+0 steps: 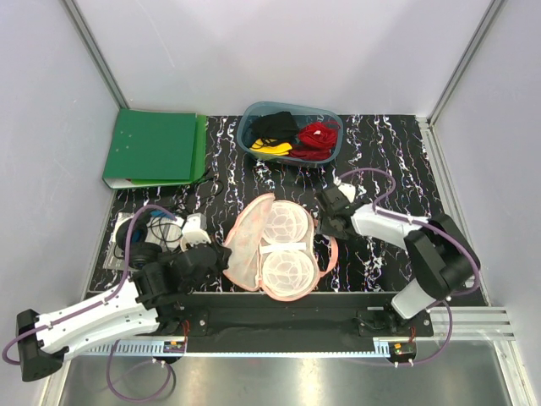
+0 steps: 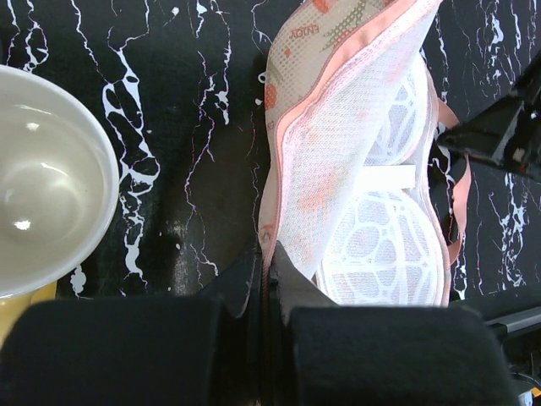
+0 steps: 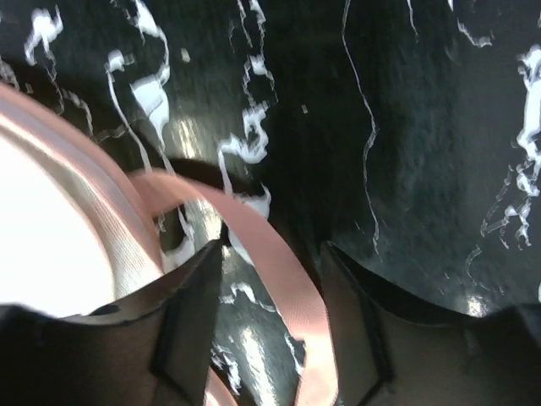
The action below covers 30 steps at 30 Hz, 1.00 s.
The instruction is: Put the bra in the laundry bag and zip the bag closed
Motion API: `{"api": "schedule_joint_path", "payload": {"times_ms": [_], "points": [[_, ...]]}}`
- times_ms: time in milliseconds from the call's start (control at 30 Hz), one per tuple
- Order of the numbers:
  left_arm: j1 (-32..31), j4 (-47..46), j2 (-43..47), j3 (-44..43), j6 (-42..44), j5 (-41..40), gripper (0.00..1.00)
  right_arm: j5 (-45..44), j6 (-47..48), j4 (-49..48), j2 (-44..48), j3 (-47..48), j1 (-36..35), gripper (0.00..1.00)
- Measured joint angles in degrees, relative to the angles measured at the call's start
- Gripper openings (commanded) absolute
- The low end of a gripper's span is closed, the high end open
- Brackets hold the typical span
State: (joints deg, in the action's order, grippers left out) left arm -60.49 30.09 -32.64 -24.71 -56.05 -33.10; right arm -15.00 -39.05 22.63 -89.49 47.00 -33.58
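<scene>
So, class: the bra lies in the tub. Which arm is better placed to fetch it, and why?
Right. The right gripper stands open, nearer the tub and the bra, with only the bag's pink loop between its jaws. The left gripper is shut on the bag's edge, holding that half up.

The open laundry bag (image 1: 275, 249), its 2 halves spread, fills the middle of the desk (image 1: 389, 161). The left tool (image 1: 223, 255) pinches its left rim and the right tool (image 1: 325, 222) stands at its right rim, blocking both sides. A white cup (image 1: 195, 227) and cables (image 1: 156, 224) crowd the left. Bare desk lies between bag and blue tub (image 1: 290, 156), a passable strip.
</scene>
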Motion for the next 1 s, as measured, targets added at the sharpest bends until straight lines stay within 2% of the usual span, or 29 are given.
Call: {"api": "schedule_joint_path", "payload": {"times_ms": [67,233,300,367,433,467,500,533,600,667,733,867,1000], "points": [[0.0,0.1,0.4,0.0,-0.2,0.0,0.00,-1.0,-0.3,-0.5,-1.7,1.6,0.2,0.42],[0.0,1.2,2.4,0.9,-2.3,-0.4,0.00,-5.5,-2.5,0.1,-1.5,0.9,3.5,0.37],[0.1,2.1,3.8,1.9,-3.2,-0.6,0.10,-6.2,-2.8,1.6,0.8,-0.8,6.5,0.37],[0.1,2.9,4.2,2.6,-3.8,-0.8,0.15,-7.1,-2.7,3.8,3.7,-1.8,8.7,0.38],[0.1,3.8,4.0,2.8,-3.9,-0.9,0.46,-8.0,-2.1,6.0,7.0,-1.7,9.9,0.44],[0.1,4.1,3.9,2.8,-3.8,-1.0,0.58,-8.4,-1.5,7.0,8.5,-1.3,10.0,0.50],[0.1,4.2,3.8,2.8,-3.3,-1.1,0.68,-8.5,-0.6,8.0,9.7,-0.5,10.0,0.66],[0.1,4.5,3.6,2.7,-2.9,-1.3,0.80,-8.5,0.7,9.3,10.4,0.9,10.0,0.74],[0.1,5.0,3.1,2.3,-1.0,-1.6,0.87,-8.0,3.8,10.9,11.0,4.3,10.0,0.86],[0.1,5.6,2.6,0.8,1.2,-1.9,0.90,-7.0,7.5,11.8,11.0,9.6,10.0,0.97],[0.1,6.0,2.1,-1.9,4.3,-2.2,0.89,-5.0,10.9,12.4,10.0,16.3,10.0,1.00],[0.1,3.7,-0.4,-7.6,10.9,-2.2,0.87,0.2,19.0,9.4,3.5,30.0,10.1,1.00],[0.2,-0.2,-4.1,-9.3,15.9,-1.2,0.84,7.2,29.4,6.5,-10.3,46.7,10.1,0.93]]}}
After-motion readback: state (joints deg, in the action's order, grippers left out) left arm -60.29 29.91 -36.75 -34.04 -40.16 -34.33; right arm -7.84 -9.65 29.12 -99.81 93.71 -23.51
